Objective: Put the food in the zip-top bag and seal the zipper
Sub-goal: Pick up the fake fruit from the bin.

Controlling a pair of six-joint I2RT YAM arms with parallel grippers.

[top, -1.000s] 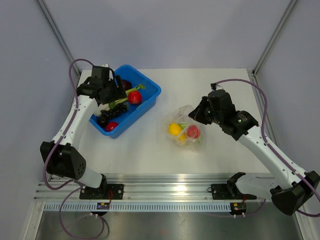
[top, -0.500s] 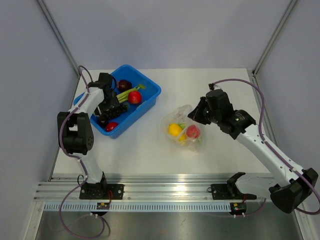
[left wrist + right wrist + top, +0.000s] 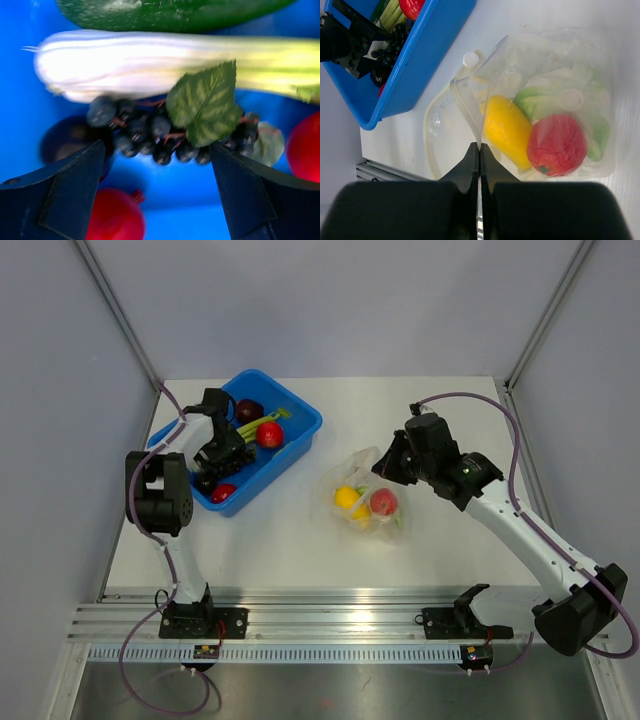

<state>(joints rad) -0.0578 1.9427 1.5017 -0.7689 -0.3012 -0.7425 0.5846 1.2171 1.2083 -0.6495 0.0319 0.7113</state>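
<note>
While the left arm dips into it, blue tub [image 3: 285, 462]: sits at the far left of the table, set at a slant, well apart from the bag.
tub contents: a green-white leek [image 3: 150, 65] lies across it with a dark green piece [image 3: 170, 10] just beyond. A dark grape bunch [image 3: 145, 137] with a green leaf [image 3: 207, 107] lies against the leek's near side. A dark purple piece [image 3: 65, 142] and two red pieces [image 3: 112, 217] sit on the blue floor.
left gripper [image 3: 156, 162]: down inside the tub, its jaws spread wide to either side of the grape bunch, with nothing in its hold.
zip-top bag [image 3: 350, 475]: lies near the middle of the table, clear and crinkly, printed with white dots, with one edge lifted toward the right arm.
bag contents: a yellow pepper [image 3: 505, 130] and a red tomato [image 3: 556, 145] touch side by side. Pale green and white pieces [image 3: 540, 97] lie behind them; I cannot tell what those are.
zipper [image 3: 465, 112]: unsealed, with the bag's mouth gaping toward the tub.
right gripper [image 3: 479, 150]: fingers pressed fully together, pinching the bag's upper lip at the mouth.
table [image 3: 450, 400]: white and matt.
room: pale grey walls stand on three sides, with aluminium posts [image 3: 545, 325] rising at the far corners. A metal rail [image 3: 330, 618] along the near edge carries both arm bases, and purple cables [image 3: 480, 400] loop off each arm.
</note>
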